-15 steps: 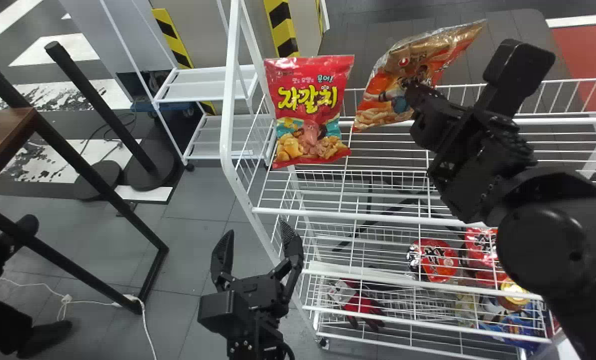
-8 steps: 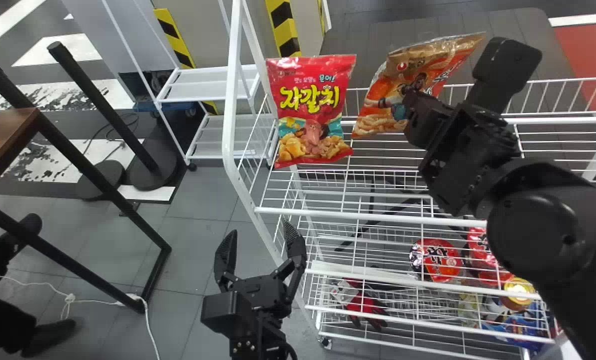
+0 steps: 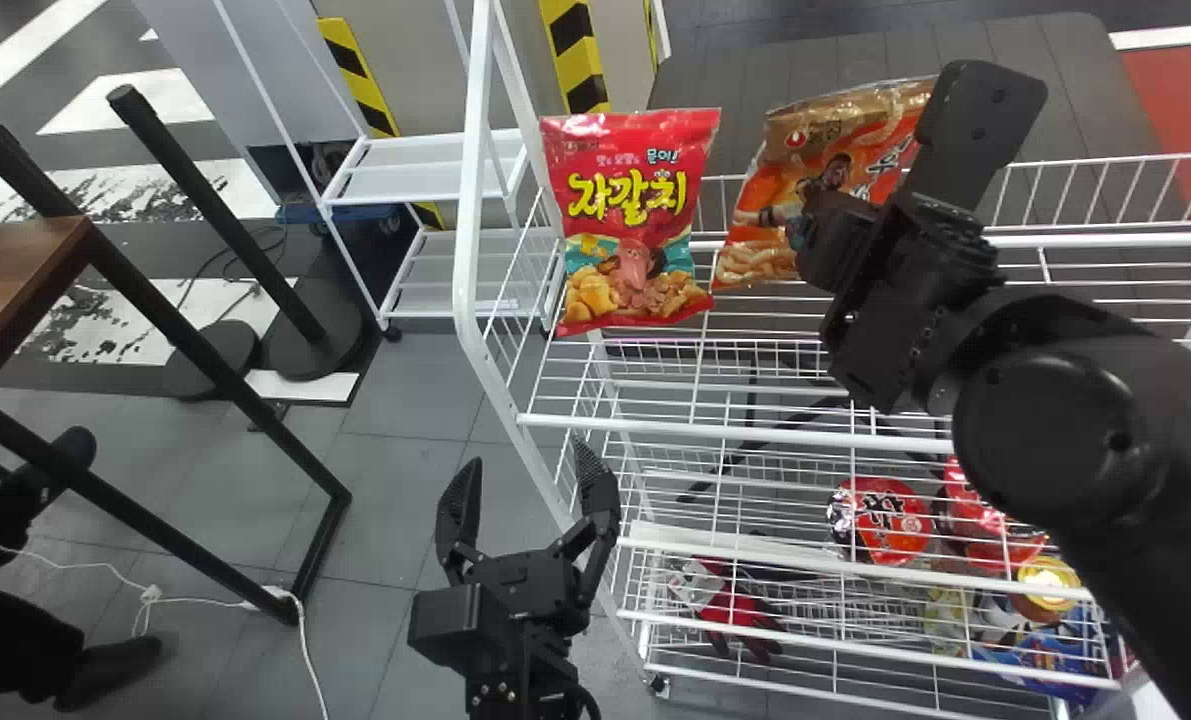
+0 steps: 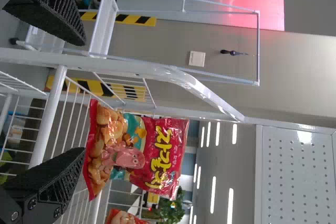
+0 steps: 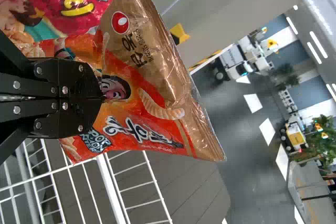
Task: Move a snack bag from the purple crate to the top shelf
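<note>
At the upper right of the head view, my right gripper [image 3: 817, 235] is shut on an orange and gold snack bag [image 3: 790, 165], holding it over the top shelf [image 3: 785, 340]. In the right wrist view the gripper [image 5: 100, 98] pinches the front of the same snack bag [image 5: 152, 93]. A red snack bag [image 3: 635, 215] stands upright at the shelf's left end, just left of the held bag. My left gripper [image 3: 527, 480] is parked open left of the rack, empty; its fingers also frame the left wrist view [image 4: 79, 98].
Lower rack levels hold red packages [image 3: 890, 520], a red and black glove [image 3: 740, 610] and blue packs [image 3: 1050, 655]. The rack's white post [image 3: 472, 200] rises at the left. A brown table [image 3: 15, 290] with black legs stands far left.
The right gripper has moved left and slightly down with the orange and gold bag, which has turned more upright and come nearer the red bag. The left arm has kept its pose.
</note>
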You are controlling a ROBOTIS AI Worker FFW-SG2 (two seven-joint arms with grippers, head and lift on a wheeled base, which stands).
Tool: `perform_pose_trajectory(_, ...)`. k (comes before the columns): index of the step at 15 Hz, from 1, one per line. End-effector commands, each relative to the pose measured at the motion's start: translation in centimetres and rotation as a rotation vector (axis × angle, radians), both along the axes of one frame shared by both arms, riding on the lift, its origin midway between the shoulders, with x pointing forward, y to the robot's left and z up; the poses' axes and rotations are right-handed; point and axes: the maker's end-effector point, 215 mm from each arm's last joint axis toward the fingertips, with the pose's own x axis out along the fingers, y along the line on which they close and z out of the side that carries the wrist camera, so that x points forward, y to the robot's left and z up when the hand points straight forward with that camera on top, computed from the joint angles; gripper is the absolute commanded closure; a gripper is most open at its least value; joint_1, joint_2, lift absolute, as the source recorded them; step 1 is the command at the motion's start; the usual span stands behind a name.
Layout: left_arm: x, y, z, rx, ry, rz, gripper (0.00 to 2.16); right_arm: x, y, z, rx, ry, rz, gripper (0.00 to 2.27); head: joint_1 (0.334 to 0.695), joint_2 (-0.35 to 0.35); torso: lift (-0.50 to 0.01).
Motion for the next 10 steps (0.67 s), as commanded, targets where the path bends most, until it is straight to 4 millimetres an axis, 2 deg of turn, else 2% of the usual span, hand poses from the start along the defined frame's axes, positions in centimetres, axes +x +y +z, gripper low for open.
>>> perform_pose_trajectory(1,0.0,0.1,0.0,0.001,-0.001,0.001,0.10,0.0,0.6,-1.0,-0.019,0.032,0.018,2.08,0.695,0.281,0.000)
perform_pose_trajectory(3,-0.1,0.2,0.1,0.000,-0.007,0.004,0.10,0.1,0.7,-2.7,-0.005,0.074,0.025,2.08,0.695,0.282,0.000)
perform_pose_trajectory(6,-0.1,0.1,0.0,0.002,-0.006,-0.001,0.10,0.6,0.9,-3.6,0.024,0.089,0.027,2.08,0.695,0.288,0.000)
perform_pose_trajectory(10,-0.1,0.2,0.2,0.001,-0.011,0.000,0.10,1.3,1.6,-1.7,0.098,0.028,0.022,2.09,0.695,0.289,0.000)
